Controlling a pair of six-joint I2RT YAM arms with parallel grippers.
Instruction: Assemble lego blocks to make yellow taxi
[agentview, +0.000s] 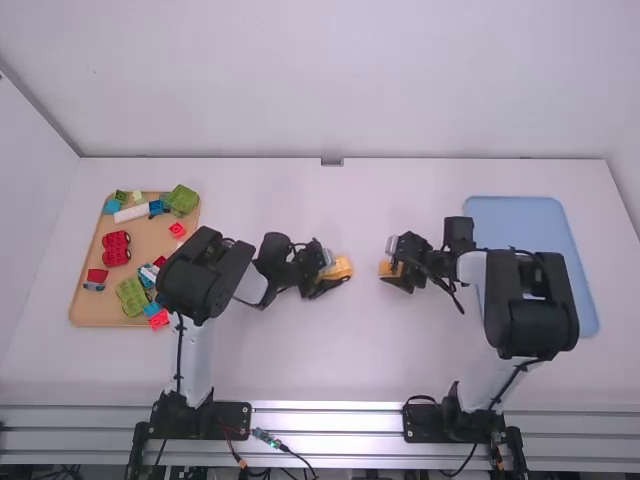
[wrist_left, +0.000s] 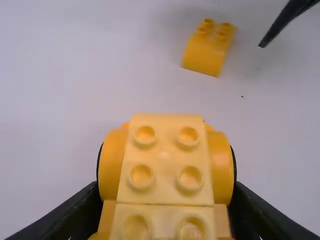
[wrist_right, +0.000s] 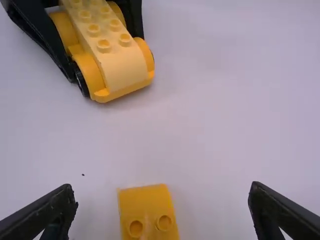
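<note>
We have one yellow car base (wrist_right: 117, 62) clamped in the left gripper (wrist_left: 166, 202), and to its right one loose yellow block (wrist_left: 206, 51) sits on the table between the parted fingers of the right gripper (wrist_right: 162, 191). Farther from the car base we count two trays, one blue (agentview: 525, 215) to its right and one tan (agentview: 148, 240) with mixed blocks to its left. We judge we're at picking up a body piece, so next we should close squarely on that block, lift it and press it onto the base's studs.
</note>
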